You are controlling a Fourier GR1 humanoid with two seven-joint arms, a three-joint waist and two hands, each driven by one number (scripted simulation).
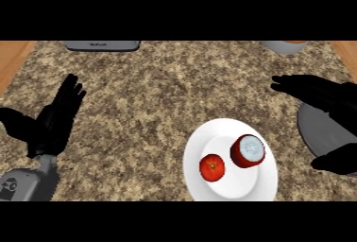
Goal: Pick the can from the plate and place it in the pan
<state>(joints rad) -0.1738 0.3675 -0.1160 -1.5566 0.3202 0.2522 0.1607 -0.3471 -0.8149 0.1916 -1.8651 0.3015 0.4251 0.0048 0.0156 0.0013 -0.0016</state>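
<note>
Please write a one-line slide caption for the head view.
Red can and tomato on white plate; open right hand above grey pan.

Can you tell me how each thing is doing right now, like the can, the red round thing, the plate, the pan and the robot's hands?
can: on the plate, tilted, not held.
tomato: on the plate, left of the can, apart from it.
plate: on the counter, holding both.
pan: at the right edge, partly hidden by the right hand.
left hand: open, resting at the left, holding nothing.
right hand: open, over the pan, holding nothing.
</note>
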